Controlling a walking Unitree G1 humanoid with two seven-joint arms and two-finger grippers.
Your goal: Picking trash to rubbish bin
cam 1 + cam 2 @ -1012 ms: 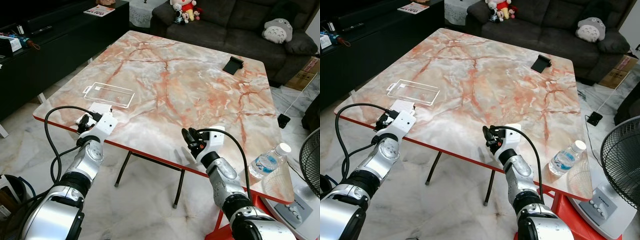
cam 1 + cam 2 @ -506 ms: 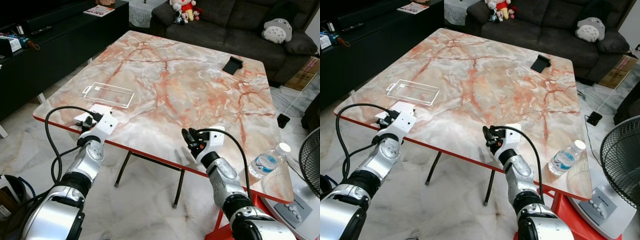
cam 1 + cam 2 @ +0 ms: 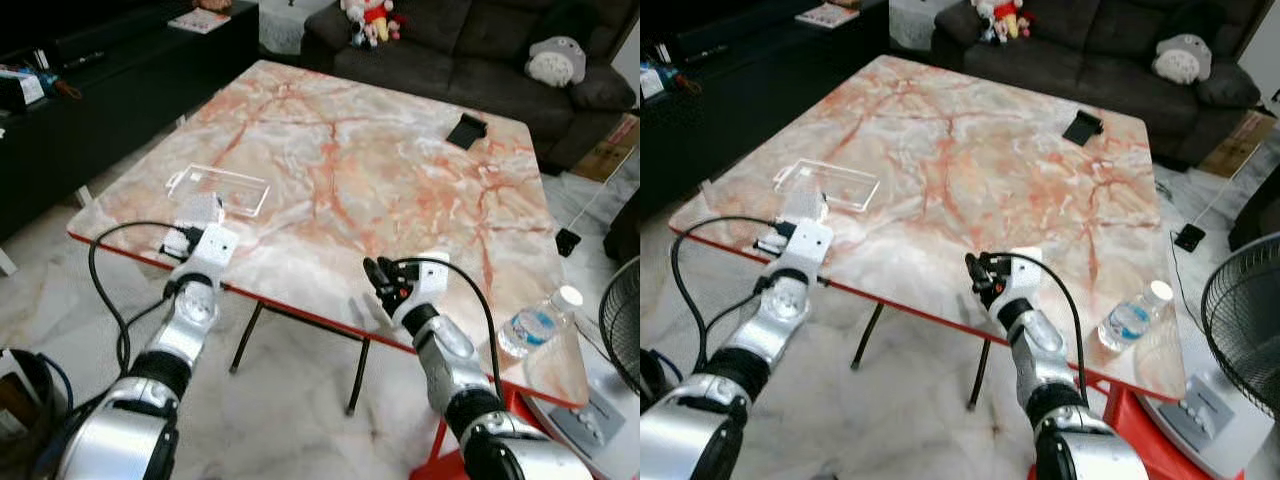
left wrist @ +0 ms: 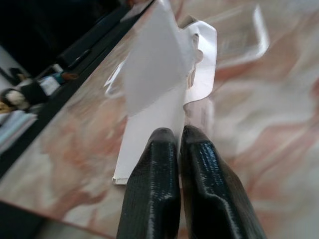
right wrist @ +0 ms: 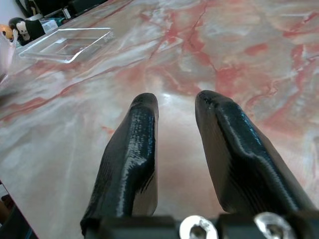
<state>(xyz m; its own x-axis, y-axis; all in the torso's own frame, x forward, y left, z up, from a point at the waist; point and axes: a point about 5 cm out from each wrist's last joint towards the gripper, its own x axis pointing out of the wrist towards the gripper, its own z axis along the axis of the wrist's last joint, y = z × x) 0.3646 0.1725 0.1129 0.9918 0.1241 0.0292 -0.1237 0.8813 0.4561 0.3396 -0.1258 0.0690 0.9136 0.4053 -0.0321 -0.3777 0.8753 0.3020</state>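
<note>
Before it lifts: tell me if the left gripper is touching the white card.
Touching. The left wrist view shows the left gripper fingers shut on the white card's edge.

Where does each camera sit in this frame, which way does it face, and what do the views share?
Left eye view: on the head, facing forward and down at the marble table; both silver arms show.
Right eye view: the stereo twin, same scene, with the fan at the table's right.
Left wrist view: along the left gripper, shut on a white card.
Right wrist view: along the open right gripper across the tabletop.
Shared: all four show the clear plastic tray.
</note>
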